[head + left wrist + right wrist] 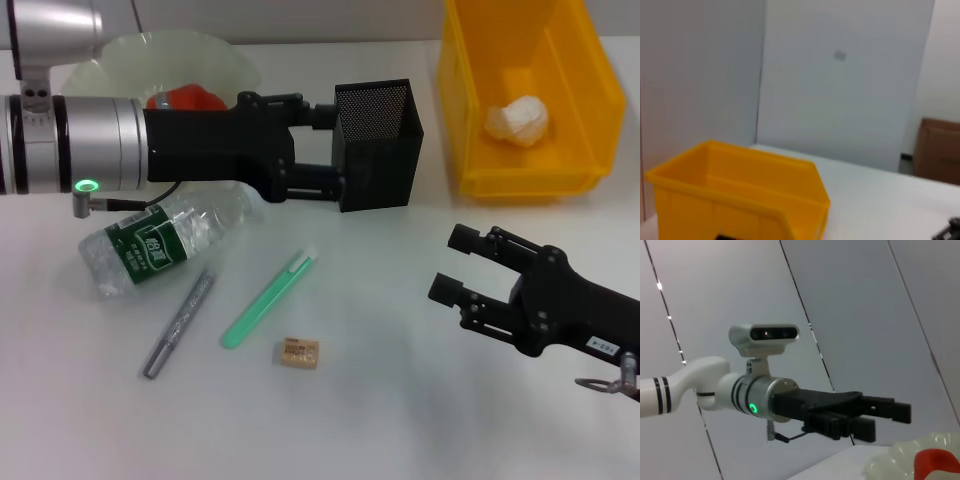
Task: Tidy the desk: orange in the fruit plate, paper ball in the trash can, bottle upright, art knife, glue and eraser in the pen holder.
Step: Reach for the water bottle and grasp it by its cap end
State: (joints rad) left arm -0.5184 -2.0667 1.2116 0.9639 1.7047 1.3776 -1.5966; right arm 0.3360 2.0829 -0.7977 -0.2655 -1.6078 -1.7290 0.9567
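Observation:
The reddish orange lies in the pale-green fruit plate at the back left, half hidden behind my left arm. In the yellow trash can sits the paper ball. My left gripper is open, its fingertips right by the left wall of the black mesh pen holder. The bottle lies on its side under that arm. Beside it lie a grey pen-shaped glue, the green art knife and the tan eraser. My right gripper hangs open at the front right, holding nothing.
The right wrist view shows the left gripper in the air above the fruit plate and the orange. The trash can fills the low part of the left wrist view. Bare white table lies between eraser and right gripper.

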